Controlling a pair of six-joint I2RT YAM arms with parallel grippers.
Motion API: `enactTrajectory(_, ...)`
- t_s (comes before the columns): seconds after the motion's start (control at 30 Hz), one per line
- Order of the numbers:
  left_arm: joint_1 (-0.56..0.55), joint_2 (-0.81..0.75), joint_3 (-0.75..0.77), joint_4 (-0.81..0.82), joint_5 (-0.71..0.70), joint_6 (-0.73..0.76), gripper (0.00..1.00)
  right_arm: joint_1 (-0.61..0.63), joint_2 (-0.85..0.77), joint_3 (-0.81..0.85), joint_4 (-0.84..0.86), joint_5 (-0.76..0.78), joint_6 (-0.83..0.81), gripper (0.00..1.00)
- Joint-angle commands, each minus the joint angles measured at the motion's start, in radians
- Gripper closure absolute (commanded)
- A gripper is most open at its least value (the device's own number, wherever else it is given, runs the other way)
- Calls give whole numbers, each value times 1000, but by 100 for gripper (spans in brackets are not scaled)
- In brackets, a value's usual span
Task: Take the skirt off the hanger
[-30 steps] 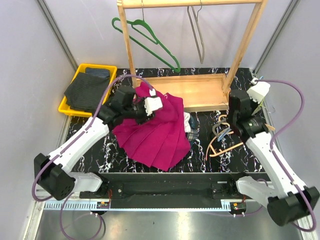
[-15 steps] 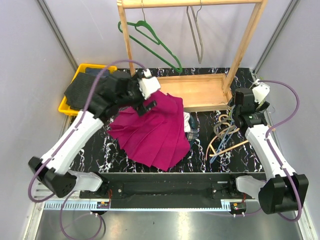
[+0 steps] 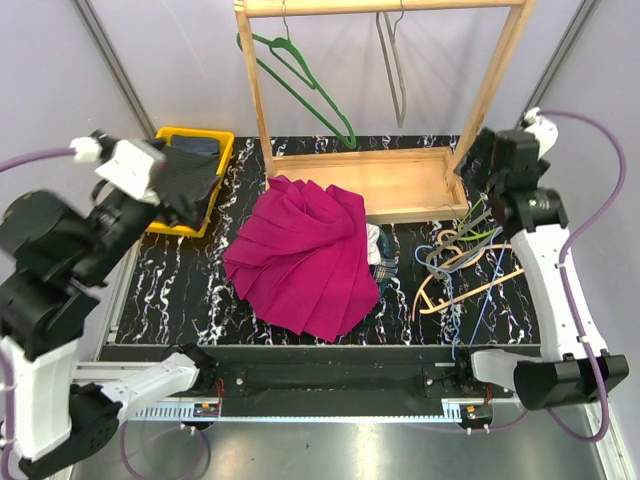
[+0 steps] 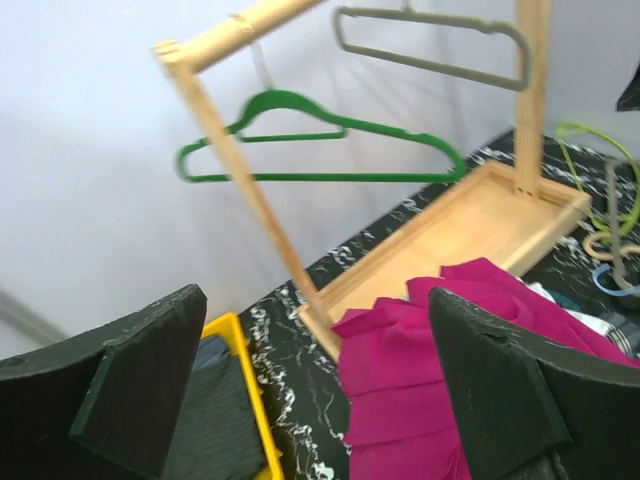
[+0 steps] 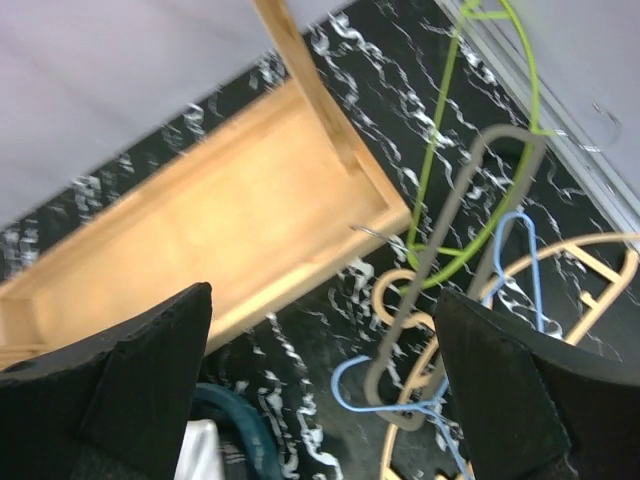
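We are looking at the skirt (image 3: 305, 262) lying spread on the table (image 3: 200, 290) — magenta, pleated, fanning toward the near edge, with its far edge touching the near left corner of the rack (image 3: 390, 185) base. Its right edge is lying over a dark cloth (image 3: 383, 268). Neither gripper is touching it. The left gripper (image 3: 185, 195) is hanging high over the table's left side, above the yellow bin (image 3: 200, 131), with its jaws spread as wide as they go and gripping nothing. Through the left wrist camera we are seeing, between its fingers (image 4: 140, 380), the skirt (image 4: 440, 400) below and the rack (image 4: 250, 190) beyond, with a green hanger (image 4: 330, 178) and a grey hanger (image 4: 430, 18) hanging from the top bar. The right gripper (image 3: 490, 160) is hovering at the rack's right post, well apart from the skirt, and it too is gaping fully with nothing between its fingers (image 5: 500, 380). Under it, in the right wrist view, we are making out the right end of the rack base (image 5: 200, 230) and a heap of hangers (image 3: 460, 260) on the table just beside it — lime, grey, blue and peach ones lying tangled across one another.
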Motion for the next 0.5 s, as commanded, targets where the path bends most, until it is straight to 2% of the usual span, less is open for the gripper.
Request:
enactTrajectory(0.0, -4, -42, -32, -55, -147, -68, 1, 0, 34, 212, -222, -94, 36, 0)
enactTrajectory(0.1, 22, -82, -70, -76, -152, -138, 1, 0, -71, 177, -170, -242, 73, 0)
enactTrajectory(0.2, 88, -123, -158, -107, -126, -239, 1, 5, -170, 131, -136, -504, 88, 0)
enactTrajectory(0.33, 116, -170, -255, -124, -143, -296, 1, 25, -282, 84, -135, -638, 88, 0)
enactTrajectory(0.47, 117, -151, -256, -122, -133, -309, 1, 31, -329, 90, -138, -724, 105, 0)
